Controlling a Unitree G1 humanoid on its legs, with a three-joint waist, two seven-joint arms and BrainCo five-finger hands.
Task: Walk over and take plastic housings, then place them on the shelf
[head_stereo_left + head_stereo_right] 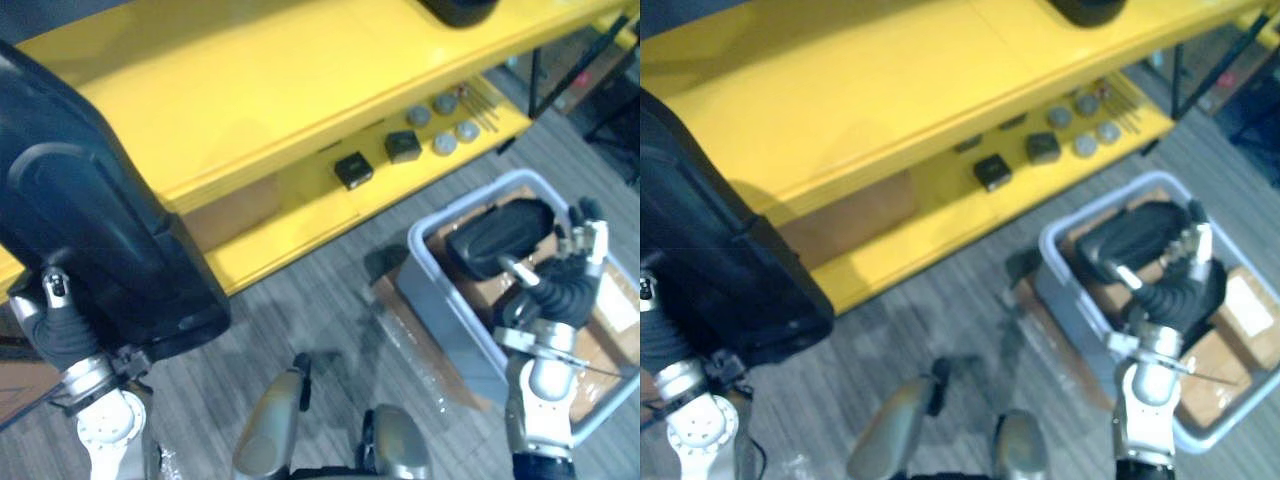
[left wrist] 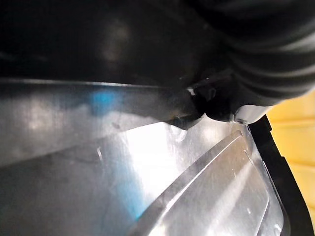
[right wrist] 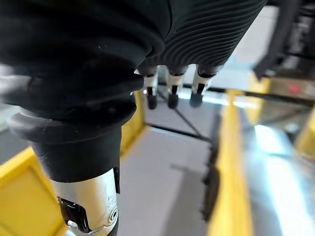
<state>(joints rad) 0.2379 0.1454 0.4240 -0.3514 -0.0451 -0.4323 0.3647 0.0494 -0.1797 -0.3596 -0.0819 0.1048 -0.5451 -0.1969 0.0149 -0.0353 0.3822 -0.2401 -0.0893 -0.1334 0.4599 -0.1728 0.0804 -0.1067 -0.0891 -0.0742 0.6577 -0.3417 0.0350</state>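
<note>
Housing (image 1: pixel 90 230) at left hand (image 1: pixel 62 325); right hand (image 1: pixel 572 270) over bin (image 1: pixel 450 320)

The black housing (image 1: pixel 95 225) hides only some fingers of the left hand (image 1: pixel 62 332).

Two small black boxes (image 1: pixel 353 170) lie near several grey discs (image 1: pixel 444 143).

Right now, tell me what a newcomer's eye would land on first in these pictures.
A big black plastic housing looms at the left, held up at the left hand in front of the long yellow shelf. On the right, a grey bin on the floor holds a second black housing, and the right hand hangs above it with relaxed fingers.
</note>
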